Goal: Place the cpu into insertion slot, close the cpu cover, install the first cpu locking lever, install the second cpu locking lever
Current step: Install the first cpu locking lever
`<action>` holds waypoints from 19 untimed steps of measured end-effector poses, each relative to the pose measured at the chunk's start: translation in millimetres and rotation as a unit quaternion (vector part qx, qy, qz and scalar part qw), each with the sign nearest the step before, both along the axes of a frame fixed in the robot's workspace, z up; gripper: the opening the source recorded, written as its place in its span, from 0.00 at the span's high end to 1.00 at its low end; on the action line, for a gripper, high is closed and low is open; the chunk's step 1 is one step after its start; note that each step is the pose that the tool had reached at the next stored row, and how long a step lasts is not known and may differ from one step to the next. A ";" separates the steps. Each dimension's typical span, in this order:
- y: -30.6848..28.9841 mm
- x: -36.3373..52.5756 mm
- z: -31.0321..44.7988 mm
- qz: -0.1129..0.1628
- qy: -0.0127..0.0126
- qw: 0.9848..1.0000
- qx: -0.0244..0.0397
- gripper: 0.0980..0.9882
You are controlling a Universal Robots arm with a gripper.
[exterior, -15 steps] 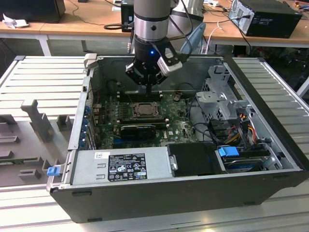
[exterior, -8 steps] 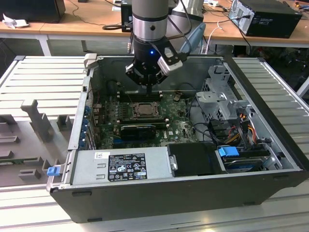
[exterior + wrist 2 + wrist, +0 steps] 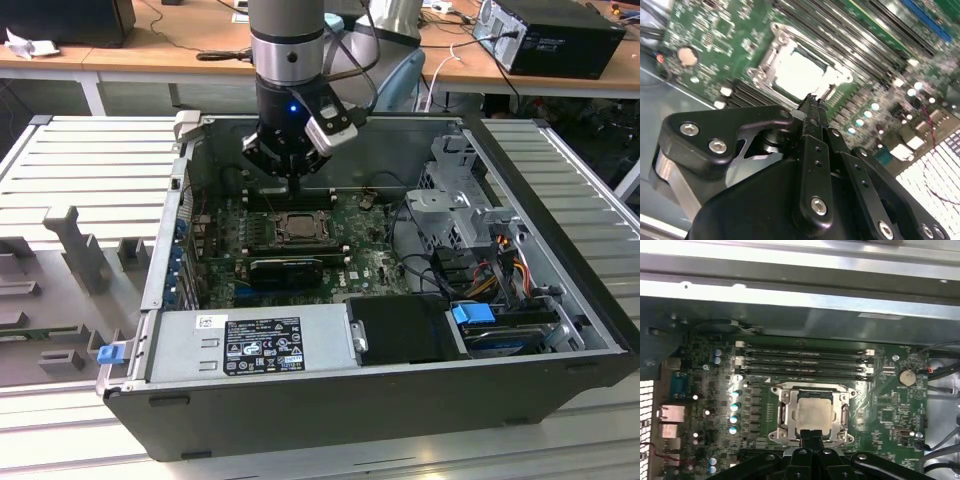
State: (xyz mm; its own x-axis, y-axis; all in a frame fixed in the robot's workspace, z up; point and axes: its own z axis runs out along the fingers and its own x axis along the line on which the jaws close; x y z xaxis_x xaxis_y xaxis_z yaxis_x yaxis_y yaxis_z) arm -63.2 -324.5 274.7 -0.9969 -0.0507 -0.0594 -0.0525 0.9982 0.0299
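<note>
My black two-fingered hand, pinched together, hovers at the edge of the silver-grey square cpu, seated in the silver-rimmed insertion slot under the thin silver cpu cover; a narrow tip for pushing, I judge.

An electronics lab: open computer case on ribbed metal table, cabled desks behind.

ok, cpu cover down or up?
Down: in the first wrist view the cpu cover lies flat around the cpu, whose top shows through its opening. Latched or not: cannot tell.
</note>
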 end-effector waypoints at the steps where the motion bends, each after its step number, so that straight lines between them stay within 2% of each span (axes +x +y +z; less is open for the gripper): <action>1: 0.0 -4.0 -0.2 0.000 0.000 1.000 0.001 0.99; 3: 0.6 -22.9 -2.3 0.000 0.000 1.000 0.001 0.99; 6: 1.7 -35.3 -4.1 0.000 0.000 1.000 0.001 0.99; 7: 1.8 -36.6 -4.4 0.000 0.001 1.000 0.002 0.99; 8: 1.9 -37.4 -4.6 0.000 0.003 1.000 0.003 0.99; 10: 2.4 -39.6 -5.4 0.000 0.013 1.000 0.003 0.99; 14: 6.5 -48.1 -9.3 0.000 0.016 1.000 0.003 0.99; 19: 22.6 -50.4 -13.1 0.000 0.017 1.000 0.003 0.99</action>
State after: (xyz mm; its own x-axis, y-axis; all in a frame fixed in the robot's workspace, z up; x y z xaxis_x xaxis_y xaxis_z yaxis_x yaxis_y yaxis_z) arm -113.6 -301.9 261.6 -0.9984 -0.0503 -0.0248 -0.0512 0.9980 0.0372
